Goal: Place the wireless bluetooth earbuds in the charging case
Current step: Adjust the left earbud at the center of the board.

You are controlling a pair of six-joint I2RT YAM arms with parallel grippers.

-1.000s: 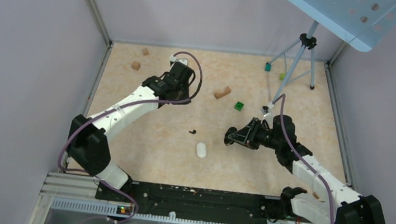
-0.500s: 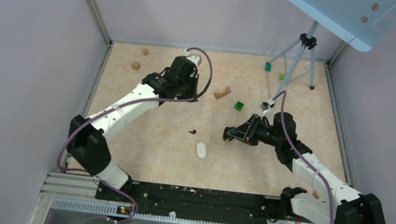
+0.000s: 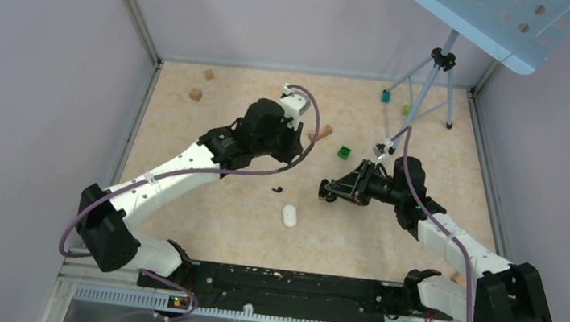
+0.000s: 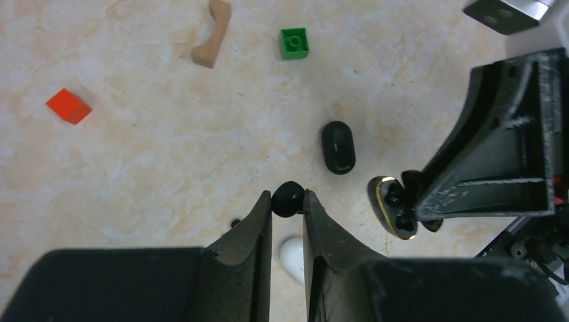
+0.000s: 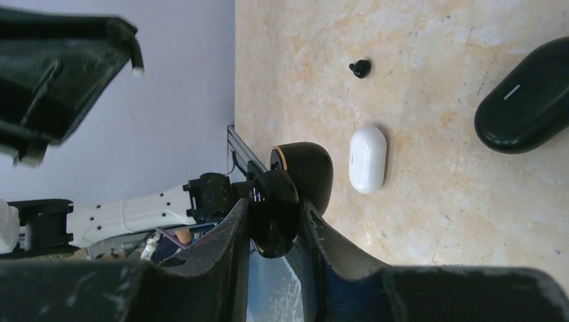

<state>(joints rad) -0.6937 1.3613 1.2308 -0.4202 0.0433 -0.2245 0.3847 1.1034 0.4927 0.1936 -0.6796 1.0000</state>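
A round black earbud (image 4: 288,199) is pinched between the tips of my left gripper (image 4: 288,202), above the table. My right gripper (image 5: 275,215) is shut on the black charging case (image 5: 274,213), holding it off the table on its side. Its gold-rimmed lid (image 5: 305,168) stands open. In the left wrist view the open case (image 4: 392,206) hangs just right of the held earbud, apart from it. A second small black earbud (image 3: 277,188) lies on the table between the arms, also visible as the loose earbud (image 5: 360,67).
A white pill-shaped case (image 3: 289,215) lies near the centre and a shut black oval case (image 4: 337,146) just beyond it. A green block (image 3: 344,152), curved wooden piece (image 4: 211,33), red block (image 4: 68,106) and tripod (image 3: 428,88) stand further back.
My left arm has swung right and inward from the back of the table, bringing its earbud close to the case. My right gripper has edged slightly further back with the case.
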